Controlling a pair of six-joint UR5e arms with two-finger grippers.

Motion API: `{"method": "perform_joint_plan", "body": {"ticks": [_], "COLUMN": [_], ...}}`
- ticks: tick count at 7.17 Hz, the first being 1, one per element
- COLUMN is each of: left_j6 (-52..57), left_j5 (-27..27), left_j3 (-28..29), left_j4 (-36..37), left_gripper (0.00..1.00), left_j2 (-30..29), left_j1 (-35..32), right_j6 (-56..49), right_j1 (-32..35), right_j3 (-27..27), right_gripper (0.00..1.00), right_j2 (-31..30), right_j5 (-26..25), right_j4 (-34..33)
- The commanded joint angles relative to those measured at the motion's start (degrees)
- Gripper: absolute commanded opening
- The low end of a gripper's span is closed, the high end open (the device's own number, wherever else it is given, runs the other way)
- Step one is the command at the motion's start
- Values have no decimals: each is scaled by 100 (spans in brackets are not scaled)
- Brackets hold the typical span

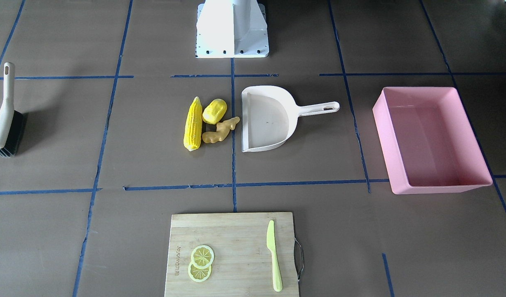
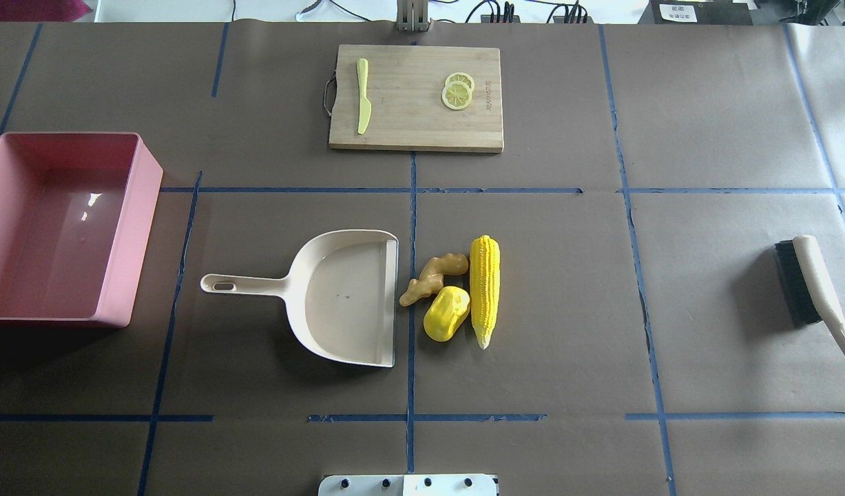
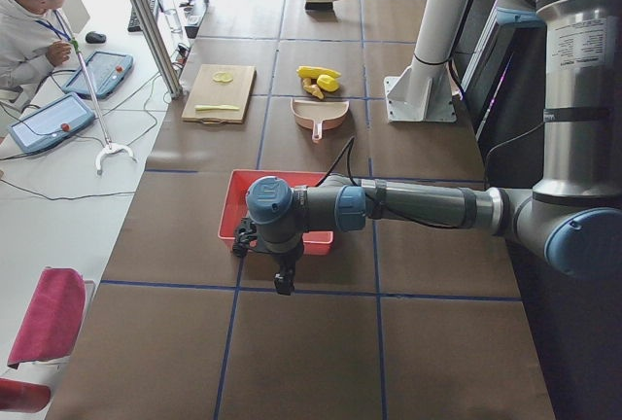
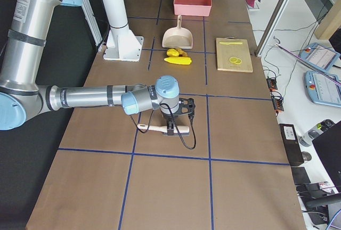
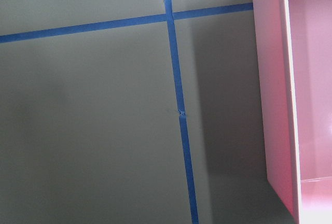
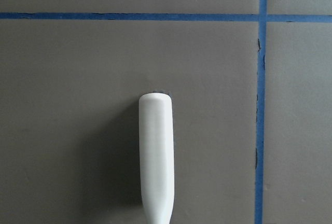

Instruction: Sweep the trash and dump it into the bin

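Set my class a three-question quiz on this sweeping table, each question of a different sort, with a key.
1. True or false: the corn lies inside the dustpan.
2. Which item lies nearest the dustpan's open edge? A corn, B ginger, C lumpy vegetable.
3. Fill in: the lemon slices lie on the ____.
Key: 1 false; 2 B; 3 cutting board.

a robotics lab: the desk is papered brown and gridded with blue tape, and a jointed grey-and-blue industrial arm stretches over it. at ten o'clock in the left-end view an operator sits beside teach pendants with red buttons, cables trailing nearby.
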Motion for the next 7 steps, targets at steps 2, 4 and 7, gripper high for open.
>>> {"method": "perform_joint_plan", "body": {"ticks": [2, 4, 7], "left_j6": [-9, 0, 0], "left_j5": [-4, -4, -4], "left_j3": [4, 4, 4], "left_j4": [-3, -12, -12], "left_gripper": [100, 100, 100], "left_j2": [0, -9, -9], "left_j1": [9, 9, 9], "right_j6": [1319, 1694, 2327], "right_j1": [-1199, -1672, -2297], "right_j3": [50, -29, -618], "right_gripper": [100, 100, 99], "right_j2": [-638, -728, -737], "right_j5": [-625, -932, -1319], "right_j4": [1416, 1627, 2627]}}
